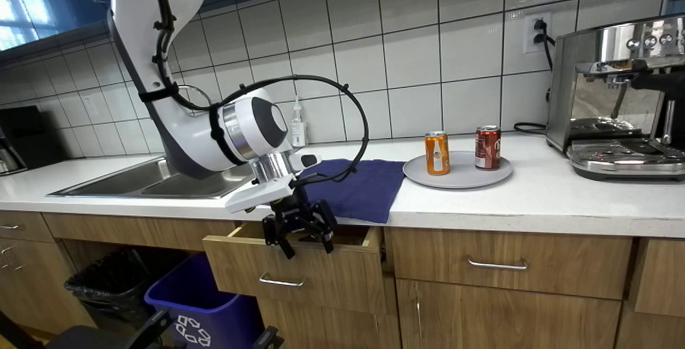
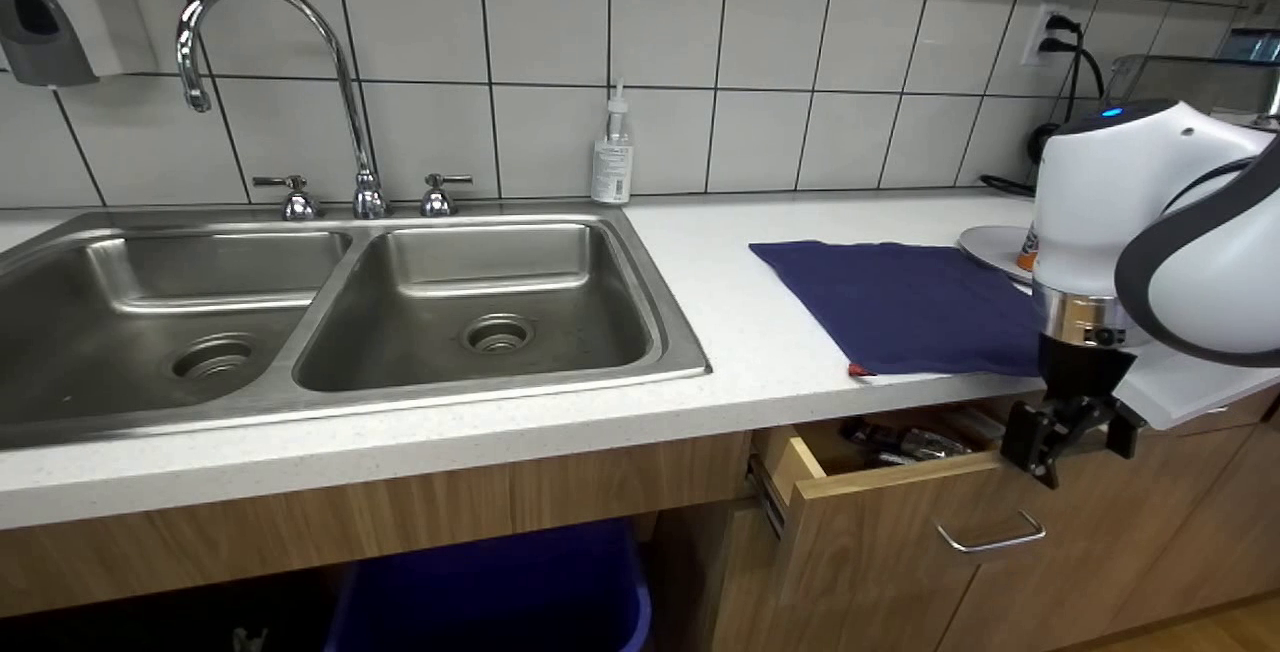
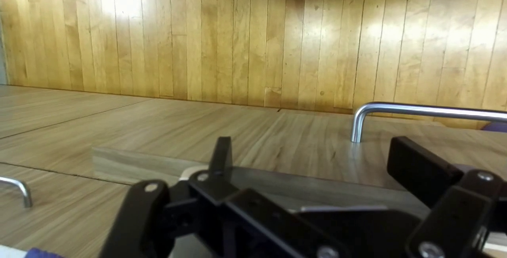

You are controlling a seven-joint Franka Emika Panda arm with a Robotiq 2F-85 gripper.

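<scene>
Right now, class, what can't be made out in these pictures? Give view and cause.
Open wooden drawer: inside partly hidden by the black two-fingered gripper in an exterior view.
Orange metal can: mostly hidden by the white robot arm in an exterior view.
Blue plastic recycling bin: base cut off by the bottom edge in both exterior views.
Clear plastic pump bottle: label print too small to read in both exterior views.

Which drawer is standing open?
The pulled-out drawer below the blue cloth, by the open jaws: its front juts past the countertop, while the closed drawer nearer the coffee machine does not.
</scene>
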